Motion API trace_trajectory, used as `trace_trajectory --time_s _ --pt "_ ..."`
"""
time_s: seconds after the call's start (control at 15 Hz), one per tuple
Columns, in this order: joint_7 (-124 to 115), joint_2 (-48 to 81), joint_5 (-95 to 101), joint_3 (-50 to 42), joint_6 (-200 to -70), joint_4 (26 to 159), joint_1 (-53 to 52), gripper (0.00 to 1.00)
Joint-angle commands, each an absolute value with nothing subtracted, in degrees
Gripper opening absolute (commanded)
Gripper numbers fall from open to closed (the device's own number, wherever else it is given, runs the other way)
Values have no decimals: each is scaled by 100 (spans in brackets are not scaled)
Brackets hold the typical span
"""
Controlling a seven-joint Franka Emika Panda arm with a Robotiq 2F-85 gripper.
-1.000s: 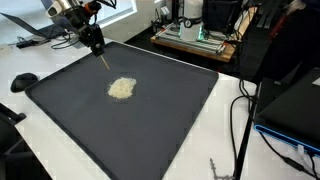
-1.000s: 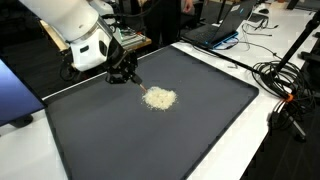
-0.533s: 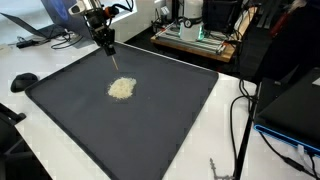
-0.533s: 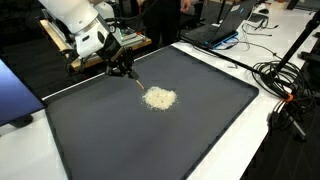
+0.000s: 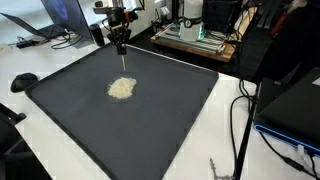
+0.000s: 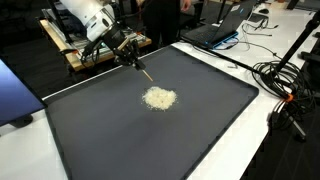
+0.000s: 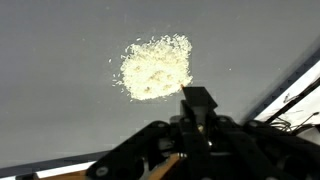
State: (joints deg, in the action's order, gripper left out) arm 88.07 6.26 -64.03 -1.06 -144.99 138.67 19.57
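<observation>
Presently, a stick (image 5: 122, 63) is clenched in the pincer (image 5: 120, 45), at twelve o'clock of the crumbs (image 5: 121, 88).

A pale crumb pile (image 7: 155, 68) lies on the dark mat (image 7: 60, 110) in front of the tool (image 7: 197, 103).

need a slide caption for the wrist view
Pincer shut on a tool, near a pale grain pile on a dark mat.
</observation>
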Motion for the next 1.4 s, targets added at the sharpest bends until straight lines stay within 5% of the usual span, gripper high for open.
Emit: trace_trajectory --time_s 0.0,0.53,1.33 --pt "9172 105 -6881 -228 -15276 14428 1331 3" --pt "7398 61 -5161 359 -16988 14768 858 3" --pt "3335 70 724 -571 -16671 14600 363 3"
